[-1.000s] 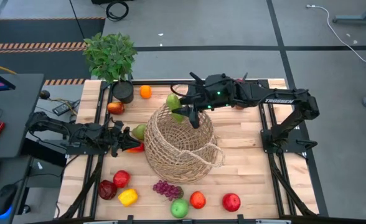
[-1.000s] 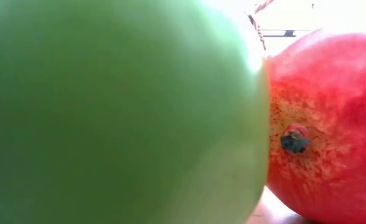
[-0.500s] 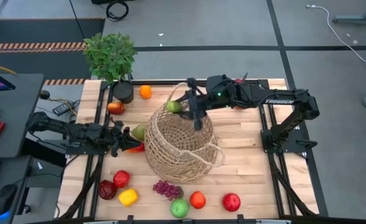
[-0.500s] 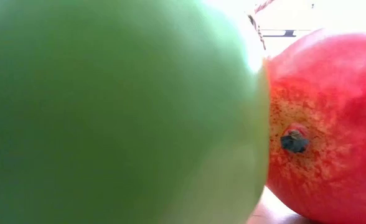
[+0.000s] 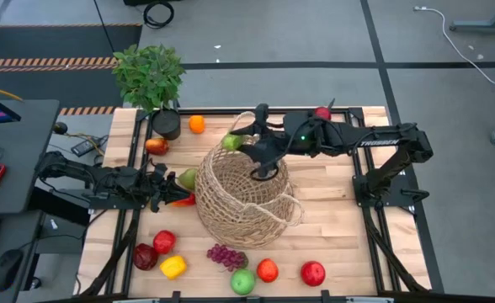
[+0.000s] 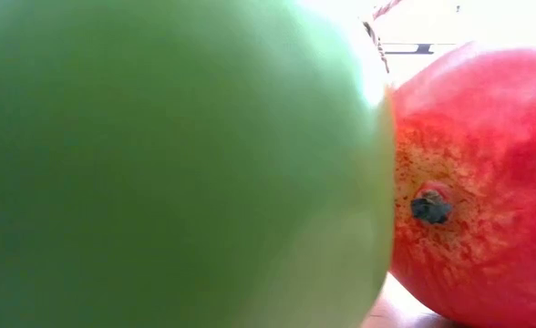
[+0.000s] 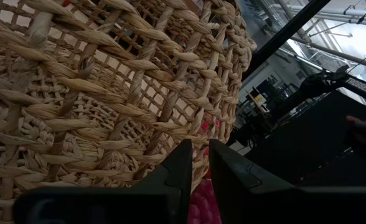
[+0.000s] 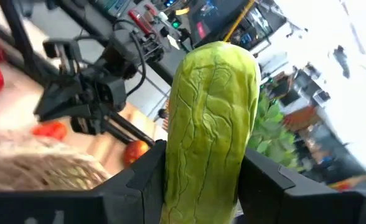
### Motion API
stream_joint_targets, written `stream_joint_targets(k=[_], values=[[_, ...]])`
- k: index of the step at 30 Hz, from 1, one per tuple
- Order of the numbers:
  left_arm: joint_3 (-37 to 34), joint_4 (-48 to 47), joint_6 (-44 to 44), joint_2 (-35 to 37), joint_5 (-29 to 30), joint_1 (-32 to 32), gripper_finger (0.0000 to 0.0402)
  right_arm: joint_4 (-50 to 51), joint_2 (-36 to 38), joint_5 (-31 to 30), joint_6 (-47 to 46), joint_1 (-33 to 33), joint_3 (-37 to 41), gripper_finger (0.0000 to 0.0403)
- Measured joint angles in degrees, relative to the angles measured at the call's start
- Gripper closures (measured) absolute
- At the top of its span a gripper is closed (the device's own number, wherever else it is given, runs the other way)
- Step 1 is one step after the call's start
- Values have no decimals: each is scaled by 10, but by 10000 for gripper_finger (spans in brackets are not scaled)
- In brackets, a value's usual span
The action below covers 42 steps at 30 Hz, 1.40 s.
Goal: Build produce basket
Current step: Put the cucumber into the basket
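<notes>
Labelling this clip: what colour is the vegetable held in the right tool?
Green, with a veined skin; the cucumber shows best in the right wrist view, clamped in the right tool.

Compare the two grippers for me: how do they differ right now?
The right gripper is shut on the green cucumber, raised over the basket rim at its far side. The left gripper is shut and empty, low beside the basket's wall. Both are at the basket.
</notes>
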State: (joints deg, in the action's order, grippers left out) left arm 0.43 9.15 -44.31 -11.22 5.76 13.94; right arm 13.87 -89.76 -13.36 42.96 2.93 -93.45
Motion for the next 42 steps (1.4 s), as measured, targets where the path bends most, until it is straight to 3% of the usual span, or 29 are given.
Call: stream_joint_targets(k=[6,13,26,31,37,42], values=[[0,0,0,0,0,0,346,14,0,-1,-311,-25,0,233],[0,0,0,0,0,0,339,108,0,4,-612,-58,0,233],[0,0,0,0,0,0,341,157,0,173,-966,-98,1,233],[0,0,0,0,0,0,339,149,0,225,-1051,-112,1,233],[0,0,0,0,0,0,344,101,0,244,-1074,-113,1,233],[0,0,0,0,0,0,339,-4,0,345,-1048,-117,1,233]])
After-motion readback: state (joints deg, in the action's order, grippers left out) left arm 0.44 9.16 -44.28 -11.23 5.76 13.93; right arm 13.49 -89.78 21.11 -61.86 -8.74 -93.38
